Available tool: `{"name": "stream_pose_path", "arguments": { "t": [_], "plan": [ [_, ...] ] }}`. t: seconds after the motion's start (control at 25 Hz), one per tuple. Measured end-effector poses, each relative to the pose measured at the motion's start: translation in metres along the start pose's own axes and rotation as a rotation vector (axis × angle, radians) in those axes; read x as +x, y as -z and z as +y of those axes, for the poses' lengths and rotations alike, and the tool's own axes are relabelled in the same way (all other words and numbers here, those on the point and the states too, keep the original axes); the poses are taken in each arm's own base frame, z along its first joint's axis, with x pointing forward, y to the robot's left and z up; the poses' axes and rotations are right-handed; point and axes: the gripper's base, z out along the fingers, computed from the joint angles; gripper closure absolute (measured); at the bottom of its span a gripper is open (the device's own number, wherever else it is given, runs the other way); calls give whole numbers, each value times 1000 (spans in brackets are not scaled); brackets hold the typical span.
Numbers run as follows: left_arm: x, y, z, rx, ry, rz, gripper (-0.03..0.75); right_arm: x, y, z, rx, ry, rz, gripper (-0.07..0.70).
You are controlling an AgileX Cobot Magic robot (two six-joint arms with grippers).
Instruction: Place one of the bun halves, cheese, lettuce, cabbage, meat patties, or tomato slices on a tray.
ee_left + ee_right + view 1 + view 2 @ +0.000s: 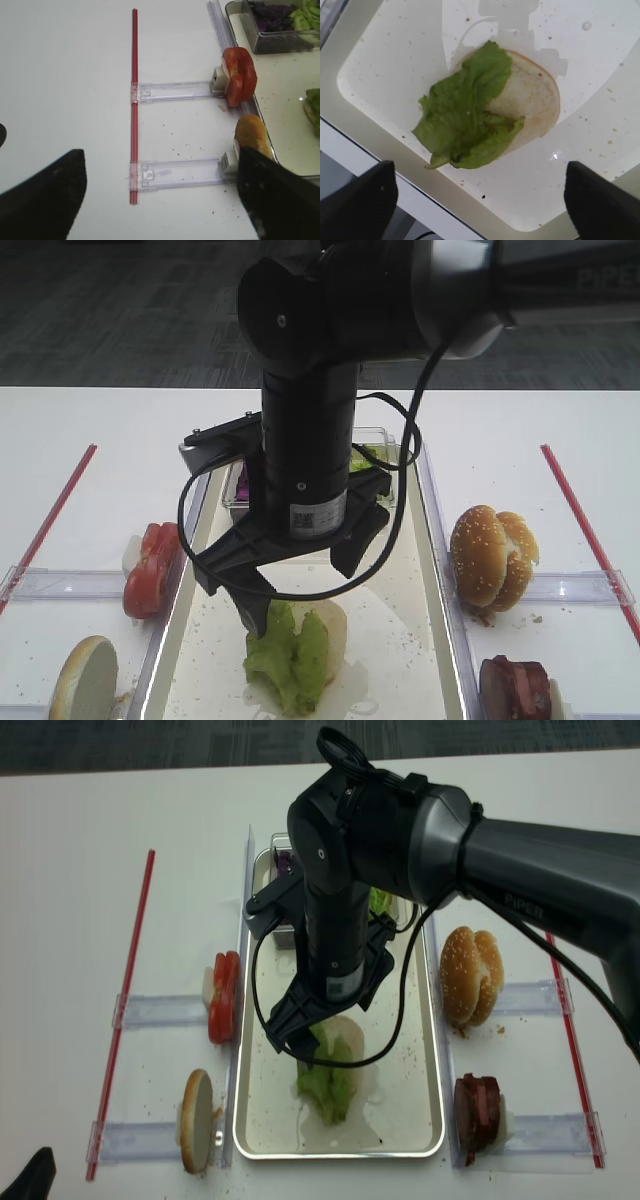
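Bright, even light from above washes the white bench (80, 840) almost to overexposure, with hardly any shadow on it. The tray (365, 150) floor throws back glare: a pale reflection of the arm and small wet highlights near the lettuce (465, 120). In both wrist views the dark fingers (357, 205) at the lower corners are soft and out of focus. The first high view is slightly soft, and the arm's black housing fills it in near silhouette.

The right gripper (322, 1038) is held over the lettuce (328, 1082), which is laid on a pale bun half near the tray's (425, 1115) front edge.
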Motion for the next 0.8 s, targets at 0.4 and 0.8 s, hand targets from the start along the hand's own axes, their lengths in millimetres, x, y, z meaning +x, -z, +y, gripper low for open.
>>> {"name": "stream_pose_path", "arguments": {
  "t": [0.4,0.8],
  "plan": [
    [0,0,0,0,0,0,150,0,0,0,-2,-1,0,-57],
    [0,0,0,0,0,0,150,0,0,0,3,3,0,-60]
  ]
}}
